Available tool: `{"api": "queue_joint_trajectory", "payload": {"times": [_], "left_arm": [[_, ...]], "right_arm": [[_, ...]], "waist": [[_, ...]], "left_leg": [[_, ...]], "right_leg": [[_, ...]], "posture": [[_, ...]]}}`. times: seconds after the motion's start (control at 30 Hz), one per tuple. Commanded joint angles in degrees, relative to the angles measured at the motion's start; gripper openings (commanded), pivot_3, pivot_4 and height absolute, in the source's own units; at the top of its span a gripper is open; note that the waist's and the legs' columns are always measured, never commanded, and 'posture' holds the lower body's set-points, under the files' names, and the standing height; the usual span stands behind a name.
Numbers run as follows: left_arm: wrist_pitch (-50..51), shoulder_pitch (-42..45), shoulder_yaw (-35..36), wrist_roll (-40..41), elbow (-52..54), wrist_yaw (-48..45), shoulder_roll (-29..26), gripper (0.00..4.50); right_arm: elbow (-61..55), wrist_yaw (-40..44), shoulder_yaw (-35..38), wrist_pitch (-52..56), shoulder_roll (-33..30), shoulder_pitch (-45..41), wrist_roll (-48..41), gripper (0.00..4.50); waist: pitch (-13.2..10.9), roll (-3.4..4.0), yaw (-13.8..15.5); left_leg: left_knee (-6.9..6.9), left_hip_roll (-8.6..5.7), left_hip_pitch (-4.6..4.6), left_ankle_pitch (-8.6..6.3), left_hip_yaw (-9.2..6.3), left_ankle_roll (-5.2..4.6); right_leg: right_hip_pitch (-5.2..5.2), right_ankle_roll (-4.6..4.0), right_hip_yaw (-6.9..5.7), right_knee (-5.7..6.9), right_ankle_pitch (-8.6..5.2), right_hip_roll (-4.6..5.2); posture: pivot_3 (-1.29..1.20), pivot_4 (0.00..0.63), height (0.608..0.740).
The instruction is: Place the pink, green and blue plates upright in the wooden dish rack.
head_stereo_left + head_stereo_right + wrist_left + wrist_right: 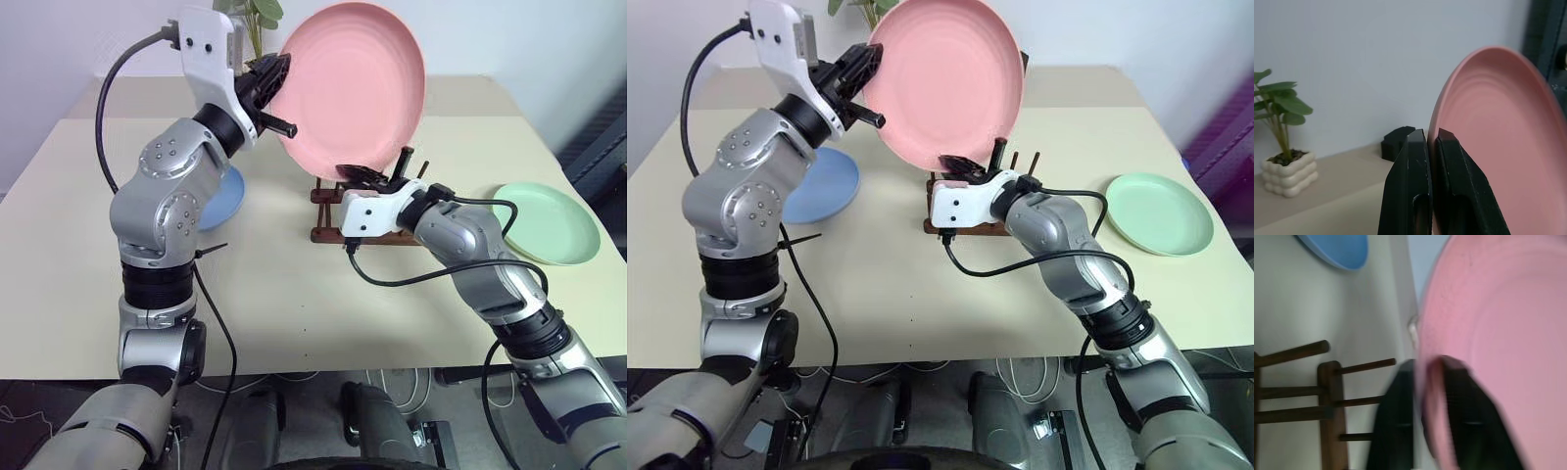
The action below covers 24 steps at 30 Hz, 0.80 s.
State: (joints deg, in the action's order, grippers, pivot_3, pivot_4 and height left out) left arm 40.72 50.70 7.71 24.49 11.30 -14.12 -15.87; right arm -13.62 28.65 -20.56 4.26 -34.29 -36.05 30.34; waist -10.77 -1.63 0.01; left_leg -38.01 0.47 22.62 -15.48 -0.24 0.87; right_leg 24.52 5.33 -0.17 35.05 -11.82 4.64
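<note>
Above slatted wooden dish rack [328, 211]: faintly ringed round pink plate [358, 83], rim pinched by both closed grippers [277, 80] [361, 176].

table [274, 313] | rack [328, 233] centre | blue plate [220, 196] left | green plate [554, 223] right

No text, label, brand, number or sign can be read on anything in these views. The plates, the rack, the table, the plant pot and the robot's arm casings all show plain surfaces without legible markings.
</note>
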Motion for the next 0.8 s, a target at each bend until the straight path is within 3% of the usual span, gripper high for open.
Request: {"api": "queue_joint_trajectory", "payload": {"times": [0.03,0.13,0.17,0.27,0.47,0.73,0.8], "left_arm": [[-0.6,0.5,0.2,1.8,2.3,-0.9,0.5,0.0],[-0.7,0.1,0.9,2.6,2.0,-1.7,0.8,0.0],[-0.7,0.0,1.2,3.0,2.1,-1.9,1.0,0.33],[-1.0,-0.3,2.6,5.0,2.3,-2.4,1.5,1.41],[-6.2,0.8,10.2,8.0,-0.4,-0.6,1.0,4.43],[-10.3,-6.3,10.5,8.5,-2.9,-9.8,-7.8,4.43],[-10.3,-10.7,8.2,7.5,-2.7,-13.6,-9.9,4.43]], "right_arm": [[0.1,-1.3,1.9,-1.4,0.4,-0.9,1.5,0.05],[0.3,-1.3,2.1,-2.3,0.3,-0.5,2.3,0.05],[0.3,-1.2,2.2,-2.6,0.2,-0.4,2.6,0.02],[0.4,-1.7,2.7,-3.1,0.2,-0.1,3.2,0.0],[0.6,-2.6,6.6,-4.4,-1.0,0.8,1.6,0.0],[-4.3,-0.4,21.7,1.8,3.2,3.1,-17.8,0.0],[-8.5,1.8,27.2,8.0,6.7,3.4,-31.0,0.0]], "waist": [[0.0,0.0,0.0],[0.0,0.0,0.0],[0.0,0.0,-0.1],[0.0,0.0,-0.1],[0.0,-0.01,-0.8],[0.0,-0.01,-0.7],[0.0,-0.01,-0.7]], "left_leg": [[0.0,0.0,0.0,0.0,-0.01,0.0],[0.0,-0.01,0.0,0.0,0.0,0.01],[0.0,-0.01,0.0,0.0,0.0,0.01],[0.0,0.0,0.0,0.01,-0.01,0.01],[0.0,0.0,-0.01,0.01,-0.03,0.01],[0.02,0.01,-0.04,0.01,-0.01,0.01],[0.01,0.01,-0.03,0.01,-0.01,0.01]], "right_leg": [[0.0,0.0,0.0,0.0,0.0,0.0],[-0.01,0.0,0.0,-0.01,0.0,0.01],[-0.01,0.0,0.0,0.0,0.0,0.01],[-0.01,0.0,0.0,0.0,0.0,0.01],[-0.01,0.0,0.0,0.01,0.0,0.0],[-0.02,0.01,0.01,0.04,0.01,0.0],[-0.03,0.01,0.0,0.04,0.01,0.0]], "posture": [[0.0,0.15,0.74],[0.0,0.15,0.74],[0.0,0.15,0.74],[0.0,0.15,0.74],[0.0,0.15,0.74],[0.0,0.15,0.74],[0.0,0.15,0.74]]}}
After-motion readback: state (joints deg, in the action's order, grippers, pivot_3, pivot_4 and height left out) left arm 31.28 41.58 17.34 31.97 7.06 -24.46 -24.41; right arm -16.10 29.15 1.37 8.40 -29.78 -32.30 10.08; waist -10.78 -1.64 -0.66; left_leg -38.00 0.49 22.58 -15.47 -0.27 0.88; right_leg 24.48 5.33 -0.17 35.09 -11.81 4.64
